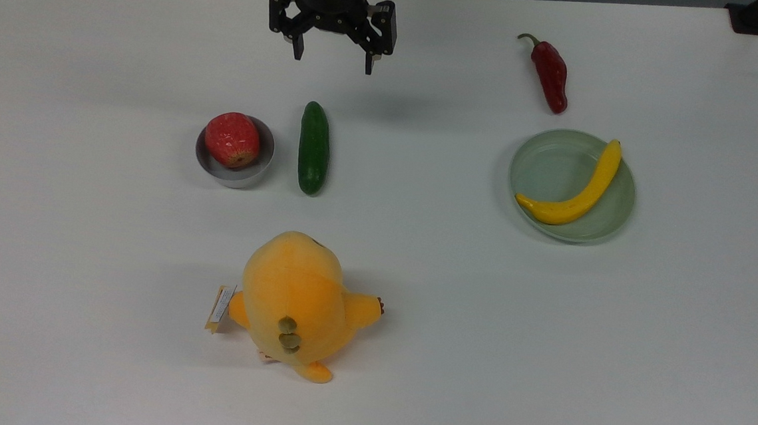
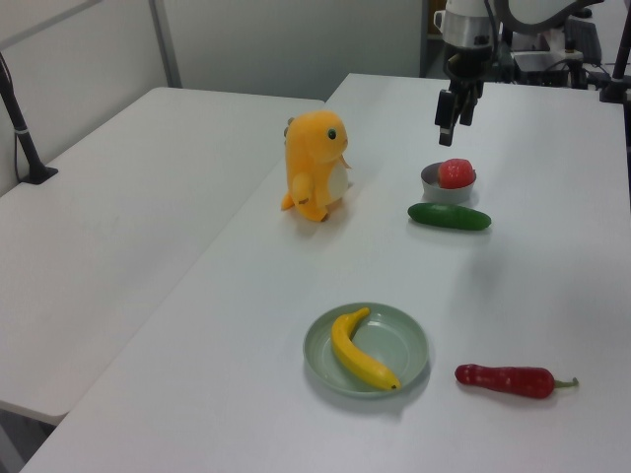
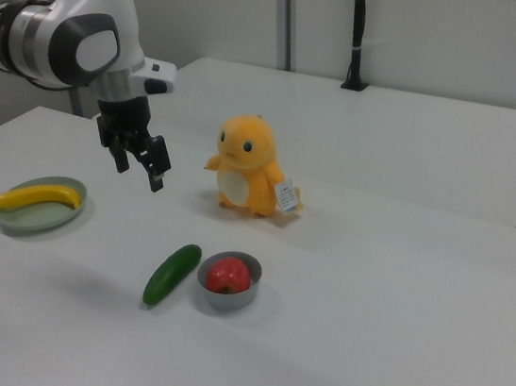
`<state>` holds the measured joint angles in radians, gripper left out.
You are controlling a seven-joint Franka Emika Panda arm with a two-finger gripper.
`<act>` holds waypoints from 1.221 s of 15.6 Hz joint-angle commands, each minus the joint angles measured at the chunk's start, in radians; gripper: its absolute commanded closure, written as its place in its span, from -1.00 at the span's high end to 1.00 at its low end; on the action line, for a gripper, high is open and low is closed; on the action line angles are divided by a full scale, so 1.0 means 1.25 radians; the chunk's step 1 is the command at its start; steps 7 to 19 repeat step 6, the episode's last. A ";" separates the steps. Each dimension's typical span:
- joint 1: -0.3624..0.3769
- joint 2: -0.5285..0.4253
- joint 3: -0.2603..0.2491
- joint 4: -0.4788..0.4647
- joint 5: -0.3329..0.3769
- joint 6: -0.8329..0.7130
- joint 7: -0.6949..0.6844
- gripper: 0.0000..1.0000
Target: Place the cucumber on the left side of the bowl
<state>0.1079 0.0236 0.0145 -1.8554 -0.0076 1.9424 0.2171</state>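
Observation:
The dark green cucumber (image 1: 314, 147) (image 2: 450, 217) (image 3: 172, 274) lies flat on the white table, just at the top view's right of the small grey metal bowl (image 1: 259, 164) (image 2: 430, 184) (image 3: 241, 295), with a narrow gap between them. A red apple (image 1: 232, 139) sits in the bowl. My gripper (image 1: 332, 58) (image 2: 453, 120) (image 3: 140, 169) hangs open and empty in the air, well above the table, beyond the cucumber's far end in the top view.
A yellow plush toy (image 1: 296, 303) stands in front of the bowl in the top view. A pale green plate (image 1: 548, 171) with a banana (image 1: 577, 190) lies at the top view's right, a red chili pepper (image 1: 550, 73) behind it.

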 commanded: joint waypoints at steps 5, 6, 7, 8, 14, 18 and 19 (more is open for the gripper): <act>-0.008 0.017 0.004 0.018 0.010 -0.017 -0.007 1.00; -0.007 0.015 0.004 0.018 0.007 -0.017 -0.008 1.00; -0.007 0.015 0.004 0.018 0.007 -0.017 -0.008 1.00; -0.007 0.015 0.004 0.018 0.007 -0.017 -0.008 1.00; -0.007 0.015 0.004 0.018 0.007 -0.017 -0.008 1.00; -0.007 0.015 0.004 0.018 0.007 -0.017 -0.008 1.00; -0.007 0.015 0.004 0.018 0.007 -0.017 -0.008 1.00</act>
